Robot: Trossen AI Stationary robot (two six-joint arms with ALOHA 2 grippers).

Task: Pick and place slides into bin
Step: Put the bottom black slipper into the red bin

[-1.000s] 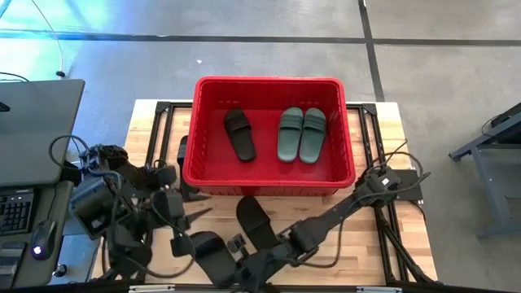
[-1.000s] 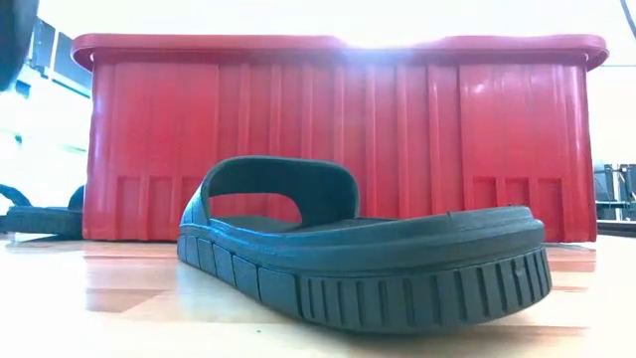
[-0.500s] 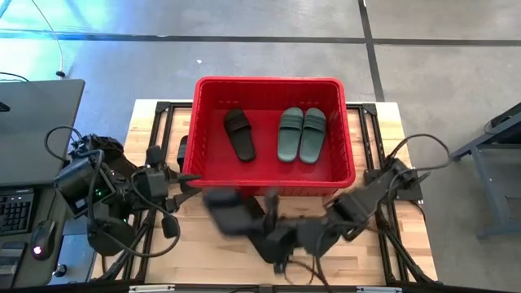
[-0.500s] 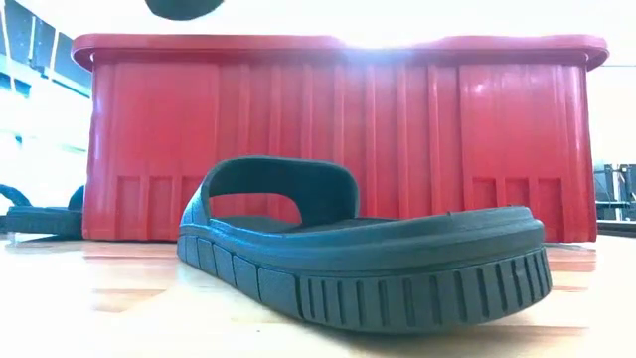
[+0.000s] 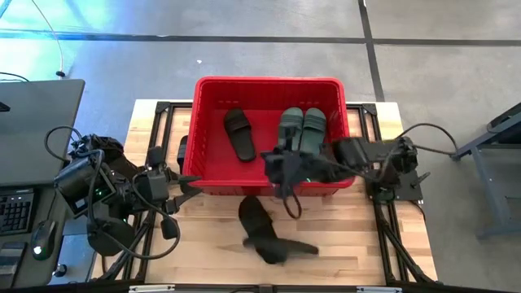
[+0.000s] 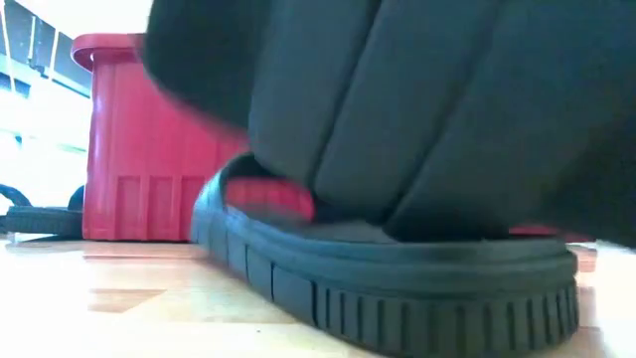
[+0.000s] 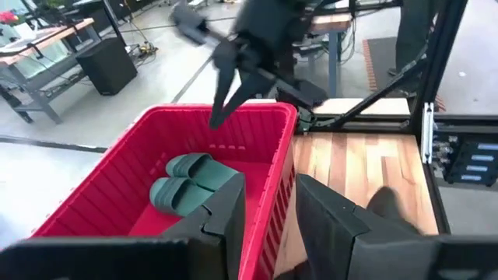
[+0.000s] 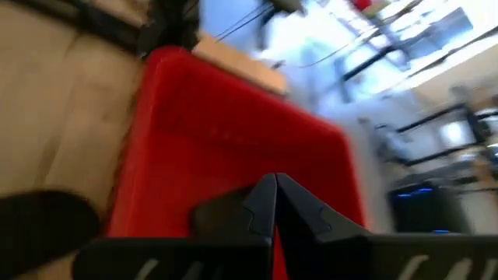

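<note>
wooden tabletop in front of the crate, and that's where your work lies: a black slide (image 5: 256, 221) flat on the boards, just on the near side of the bin (image 5: 269, 83), its long axis angled away from the near wall toward the table's front edge. right against its far end there's a second dark shape (image 5: 286, 249), smeared, and i can't tell how it sits. the low view has that same slide (image 6: 397, 288) sole-down, with a big blurred black mass (image 6: 447, 109) filling the picture above it. now look at your right gripper (image 5: 281, 167): it's up over the bin's near wall, fingers pinched together with nothing between them in its own wrist view, so the slide lies back toward you and below. your left gripper (image 5: 189, 181) waits at the bin's near left corner, fingers apart, holding nothing. the left looks a touch nearer to me. inside the bin: a sage-green pair (image 5: 301, 134) side by side, and one black slide in the bin (image 5: 239, 134) to their left, apart from them.
</note>
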